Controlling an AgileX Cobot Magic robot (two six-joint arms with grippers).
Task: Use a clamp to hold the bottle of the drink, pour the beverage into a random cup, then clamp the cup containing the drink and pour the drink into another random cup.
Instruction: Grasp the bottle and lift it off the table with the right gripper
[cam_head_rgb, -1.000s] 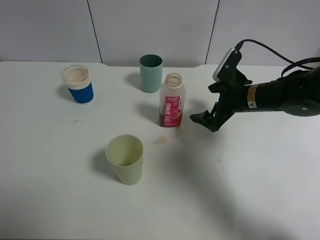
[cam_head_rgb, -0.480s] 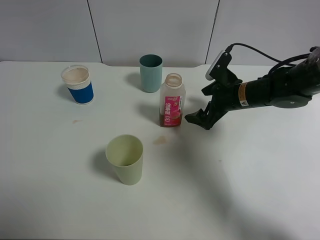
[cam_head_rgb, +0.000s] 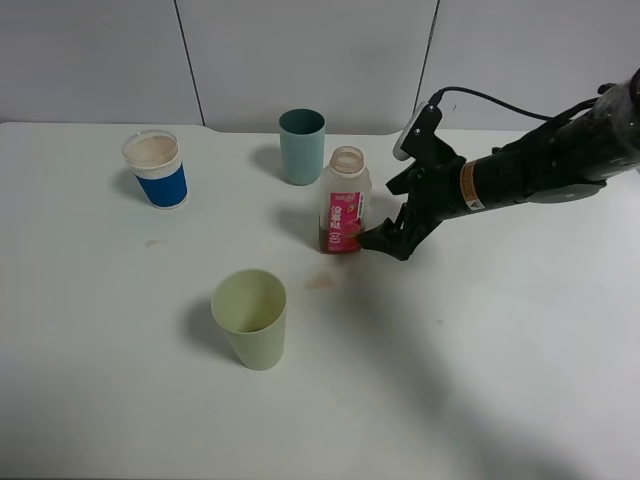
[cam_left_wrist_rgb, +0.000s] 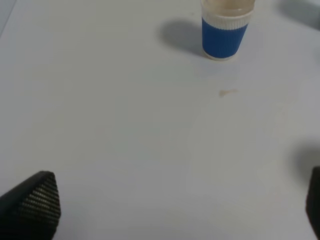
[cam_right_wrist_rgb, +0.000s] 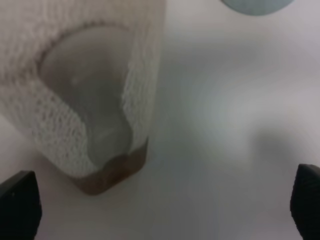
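So the bottle is standing upright about mid-counter, cap off, with only a shallow layer of brown drink left in the bottom. There's a pink-and-white label on the face toward the camera, but the print is way too small and blurry to read, so no brand from me.

The right gripper is down at the bottle's base with its jaws spread wide. The wrist view shows the bottle sitting between the fingertips, closer to one side, and nothing's pinched. I can't tell if a finger is actually touching it. There's also a yellow-orange sticker on that arm, unreadable too.

The left gripper is spread wide too, holding nothing, well back from the blue-sleeved paper cup.

The yellow-green tumbler sits nearer the front, the teal cup is just behind the bottle, and there's a brownish stain right in front of it.
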